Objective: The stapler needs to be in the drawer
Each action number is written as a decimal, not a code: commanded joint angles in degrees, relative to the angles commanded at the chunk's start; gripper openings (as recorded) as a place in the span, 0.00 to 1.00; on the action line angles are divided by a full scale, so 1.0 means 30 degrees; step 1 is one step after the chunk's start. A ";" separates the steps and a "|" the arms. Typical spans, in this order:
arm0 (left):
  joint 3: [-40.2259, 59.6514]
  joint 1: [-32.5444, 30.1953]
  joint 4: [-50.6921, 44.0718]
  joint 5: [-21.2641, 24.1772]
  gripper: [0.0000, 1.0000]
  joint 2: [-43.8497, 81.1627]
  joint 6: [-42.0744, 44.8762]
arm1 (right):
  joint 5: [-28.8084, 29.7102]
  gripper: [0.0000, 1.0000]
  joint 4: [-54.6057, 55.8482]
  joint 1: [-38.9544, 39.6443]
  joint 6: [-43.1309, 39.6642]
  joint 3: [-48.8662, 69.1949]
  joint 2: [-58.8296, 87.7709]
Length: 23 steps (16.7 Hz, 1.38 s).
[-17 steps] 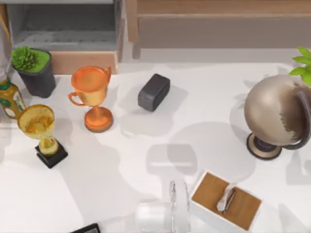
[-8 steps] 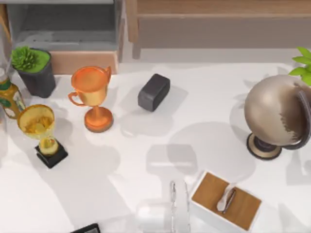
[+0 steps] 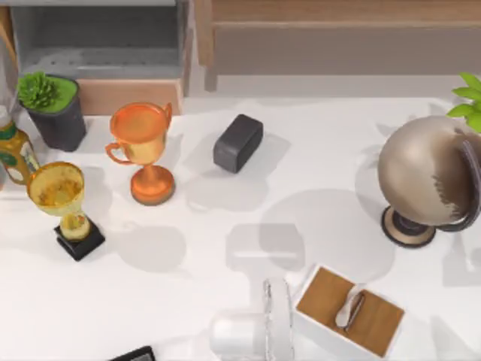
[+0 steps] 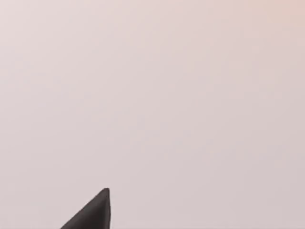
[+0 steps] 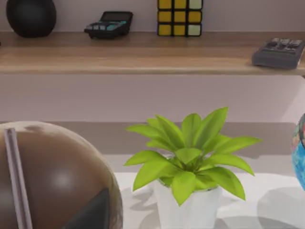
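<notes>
The drawer (image 3: pixel 128 95) stands open at the table's back left, with grey inner walls and a light tan front panel. A slim black stapler (image 3: pixel 133 354) lies at the front edge of the top view, left of centre, partly cut off by the frame. In the left wrist view, a dark tip of my left gripper (image 4: pixel 93 213) shows against a plain pale surface. A dark tip of my right gripper (image 5: pixel 91 211) sits in front of the bronze globe (image 5: pixel 52 176) in the right wrist view.
Between the stapler and the drawer stand an orange trophy (image 3: pixel 143 150), a gold trophy (image 3: pixel 64 199), a potted plant (image 3: pixel 51 109) and a bottle (image 3: pixel 13 150). A dark grey block (image 3: pixel 237 142) lies mid-table. A globe (image 3: pixel 428 177), a wood-topped tissue box (image 3: pixel 349 310) and a clear glassy object (image 3: pixel 259 331) sit to the right.
The large shadow over the table's front left has shrunk to a small patch beside the gold trophy. No object on the table has moved.
</notes>
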 joint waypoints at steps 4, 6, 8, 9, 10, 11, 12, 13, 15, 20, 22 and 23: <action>-0.6222 0.2597 1.0203 0.1728 1.00 -0.0302 0.4040 | 0.0000 1.00 0.0000 0.0000 0.0000 0.0000 0.0000; -0.9318 0.2926 1.4139 0.2488 1.00 -0.0303 0.6284 | 0.0000 1.00 0.0000 0.0000 0.0000 0.0000 0.0000; -1.2184 0.2617 1.7288 0.3253 1.00 -0.0298 0.8516 | 0.0000 1.00 0.0000 0.0000 0.0000 0.0000 0.0000; -1.3493 0.2265 1.8571 0.3650 1.00 -0.0355 0.9590 | 0.0000 1.00 0.0000 0.0000 0.0000 0.0000 0.0000; -1.4690 0.1807 1.9649 0.4053 1.00 -0.0468 1.0626 | 0.0000 1.00 0.0000 0.0000 0.0000 0.0000 0.0000; -1.5724 0.1256 2.0489 0.4446 1.00 -0.0648 1.1612 | 0.0000 1.00 0.0000 0.0000 0.0000 0.0000 0.0000; -1.6615 0.0661 2.1139 0.4814 1.00 -0.0864 1.2530 | 0.0000 1.00 0.0000 0.0000 0.0000 0.0000 0.0000; -1.7343 0.0050 2.1610 0.5148 1.00 -0.1093 1.3359 | 0.0000 1.00 0.0000 0.0000 0.0000 0.0000 0.0000; -1.8311 -0.1073 2.2118 0.5677 1.00 -0.1500 1.4668 | 0.0000 1.00 0.0000 0.0000 0.0000 0.0000 0.0000; -1.8740 -0.1808 2.2269 0.5971 1.00 -0.1717 1.5373 | 0.0000 1.00 0.0000 0.0000 0.0000 0.0000 0.0000; -1.8687 -0.1737 2.2238 0.5943 1.00 -0.1635 1.5348 | 0.0000 1.00 0.0000 0.0000 0.0000 0.0000 0.0000; -1.8616 -0.1806 2.2209 0.5909 1.00 -0.1622 1.5356 | 0.0000 1.00 0.0000 0.0000 0.0000 0.0000 0.0000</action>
